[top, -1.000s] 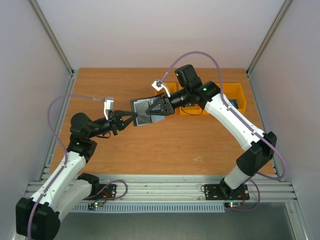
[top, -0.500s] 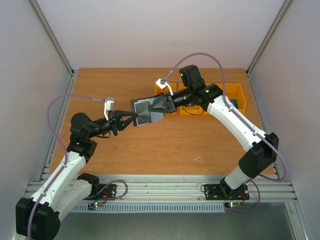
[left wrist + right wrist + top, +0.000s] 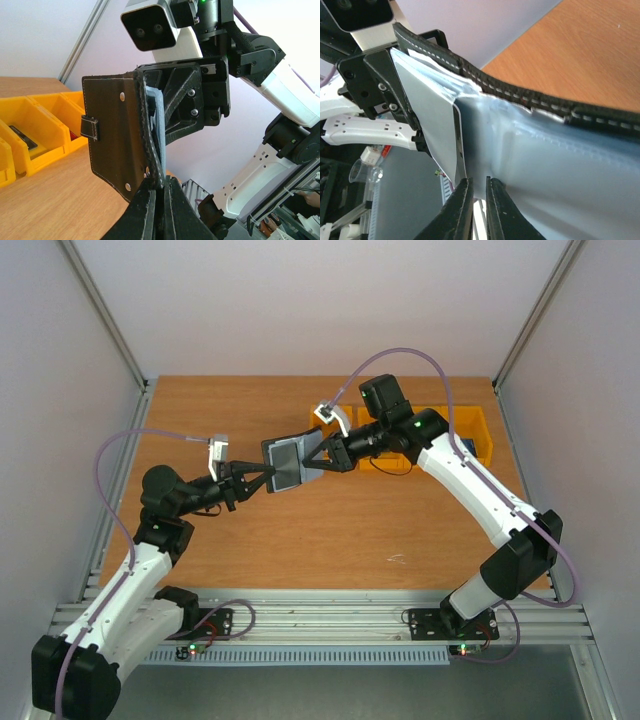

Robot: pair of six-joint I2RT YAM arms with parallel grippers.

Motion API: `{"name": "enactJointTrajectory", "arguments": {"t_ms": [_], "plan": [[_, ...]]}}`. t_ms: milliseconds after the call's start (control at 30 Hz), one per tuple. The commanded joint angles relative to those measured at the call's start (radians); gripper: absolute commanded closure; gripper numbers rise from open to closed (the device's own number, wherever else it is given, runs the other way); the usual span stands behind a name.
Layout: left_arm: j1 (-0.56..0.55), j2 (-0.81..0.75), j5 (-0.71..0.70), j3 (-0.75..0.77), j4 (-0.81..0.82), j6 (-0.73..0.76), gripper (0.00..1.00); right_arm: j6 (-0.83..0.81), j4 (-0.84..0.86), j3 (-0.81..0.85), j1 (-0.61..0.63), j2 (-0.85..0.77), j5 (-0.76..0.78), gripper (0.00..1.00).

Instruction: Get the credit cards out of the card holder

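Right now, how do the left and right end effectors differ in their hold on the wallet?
The left end effector clamps the wallet's black stitched edge; the right end effector is slightly open at a pale inner layer. The left one reaches in from the left, the right one from beside the yellow bins. Only the left one is closed on the wallet, above the table.

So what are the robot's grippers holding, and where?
Only the left gripper holds the card holder in the air. The left gripper pinches its black stitched edge; the right gripper is slightly open at a pale inner layer, card or sleeve I cannot tell.
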Motion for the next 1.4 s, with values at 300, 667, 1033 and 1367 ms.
{"name": "enactJointTrajectory", "arguments": {"t_ms": [300,667,1033,1367], "plan": [[-0.004,-0.017,0.013,0.021,0.059,0.018,1.0,-0.046,-0.048,0.036,0.049,0.011,0.086,0.88],[-0.003,-0.016,0.014,0.02,0.06,0.015,1.0,0.015,0.035,0.063,0.076,0.053,-0.01,0.83],[-0.004,-0.022,0.011,0.01,0.058,0.015,1.0,0.16,0.243,0.023,0.076,0.038,-0.205,0.96],[-0.003,-0.025,-0.014,0.002,0.039,0.0,0.98,0.094,0.146,0.022,0.051,0.006,-0.168,0.99]]}}
